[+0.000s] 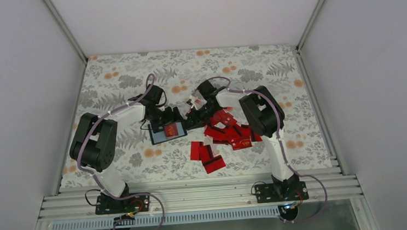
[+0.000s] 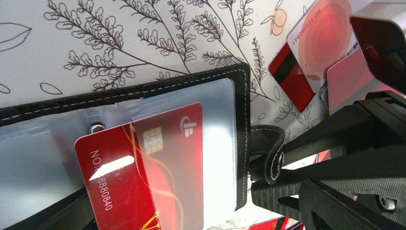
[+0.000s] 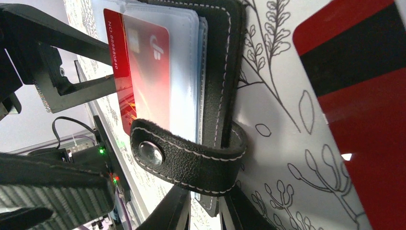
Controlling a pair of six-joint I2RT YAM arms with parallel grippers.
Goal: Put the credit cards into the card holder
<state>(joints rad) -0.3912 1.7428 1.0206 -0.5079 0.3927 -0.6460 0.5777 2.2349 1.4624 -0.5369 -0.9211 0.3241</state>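
The holder [image 2: 201, 79] was grained matt black leather with pale stitching, frosted plastic pockets [image 2: 218, 124] and a shiny metal snap [image 3: 149, 153]; the card [image 2: 115, 191], glossy red plastic.

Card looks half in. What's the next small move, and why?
Probably the open left gripper nudges the red card deeper: its numbered end sticks out of the card holder's clear pocket, while the right gripper is at the holder's snap strap.

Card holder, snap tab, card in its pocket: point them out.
card holder [image 2: 242, 120], left wrist view, stitched right edge
snap tab [image 3: 191, 160], right wrist view, middle of strap
card [image 2: 124, 191], left wrist view, red face
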